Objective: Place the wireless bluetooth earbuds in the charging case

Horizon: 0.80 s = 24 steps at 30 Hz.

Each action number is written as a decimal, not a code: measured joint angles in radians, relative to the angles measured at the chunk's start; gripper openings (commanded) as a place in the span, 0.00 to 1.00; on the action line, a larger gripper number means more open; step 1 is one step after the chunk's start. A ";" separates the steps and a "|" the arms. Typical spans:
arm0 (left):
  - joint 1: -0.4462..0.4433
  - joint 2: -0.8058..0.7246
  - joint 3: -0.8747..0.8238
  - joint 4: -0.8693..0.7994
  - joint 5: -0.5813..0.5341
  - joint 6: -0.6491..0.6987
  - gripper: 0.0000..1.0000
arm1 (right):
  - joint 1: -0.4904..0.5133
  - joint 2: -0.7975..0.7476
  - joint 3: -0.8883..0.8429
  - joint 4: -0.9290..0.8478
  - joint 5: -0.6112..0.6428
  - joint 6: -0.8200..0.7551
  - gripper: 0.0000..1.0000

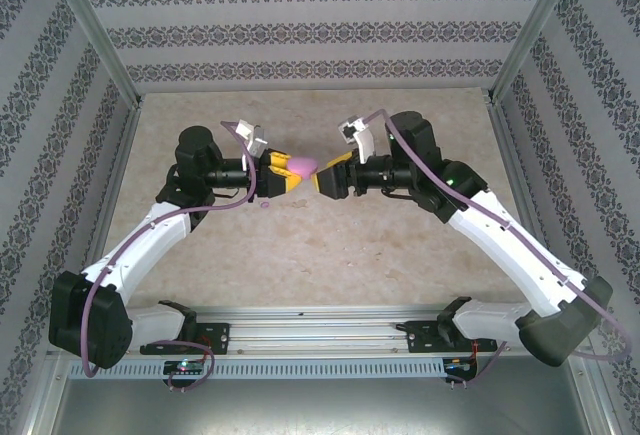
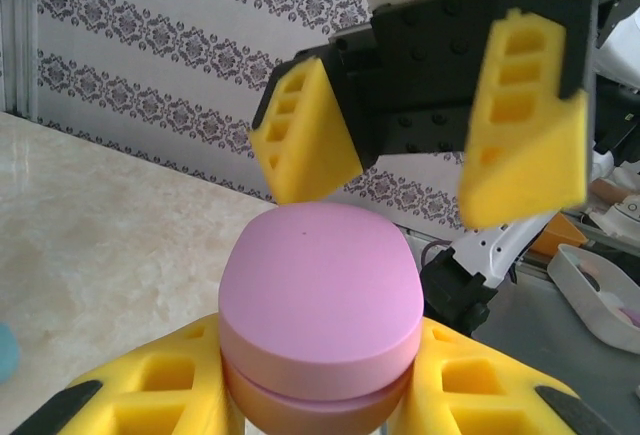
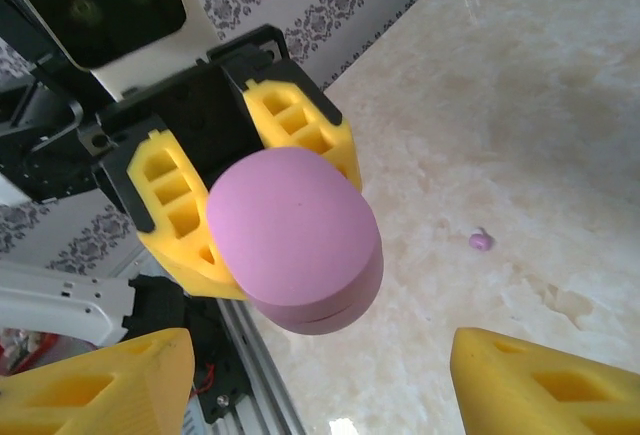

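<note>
Left gripper: clamped on closed pink charging case. Right gripper: jaws apart, facing case, near. One pink-purple earbud: loose on table.

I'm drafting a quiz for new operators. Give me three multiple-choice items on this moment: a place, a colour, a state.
1. Where is the pink case? A) on the table B) in the left gripper C) in the right gripper
2. What colour is the loose earbud on the table? A) pink-purple B) green C) black
3. How is the right gripper? A) shut on the case B) shut on an earbud C) open
Answers: B, yellow fingers clamp its sides; A, it matches the case; C, its fingers stand apart around nothing.
</note>
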 measured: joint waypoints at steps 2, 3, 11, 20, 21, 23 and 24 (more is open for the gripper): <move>0.000 0.000 -0.003 0.015 0.005 -0.016 0.19 | 0.010 0.027 0.020 -0.024 0.012 -0.024 0.69; 0.000 0.000 -0.004 0.021 0.007 -0.023 0.19 | 0.011 0.041 0.032 -0.032 0.017 -0.032 0.69; 0.001 0.001 -0.004 0.035 -0.001 -0.051 0.19 | 0.016 0.093 0.105 -0.079 0.041 -0.053 0.67; 0.000 0.001 -0.004 0.033 0.023 -0.050 0.19 | -0.035 0.101 0.123 -0.043 0.041 -0.034 0.67; 0.000 0.001 -0.004 0.033 0.025 -0.050 0.19 | -0.039 0.103 0.123 -0.040 0.041 -0.031 0.67; 0.000 0.001 -0.004 0.033 0.026 -0.051 0.19 | -0.045 0.112 0.123 -0.031 0.040 -0.019 0.67; 0.000 0.001 -0.004 0.033 0.026 -0.051 0.19 | -0.045 0.117 0.123 -0.026 0.037 -0.014 0.67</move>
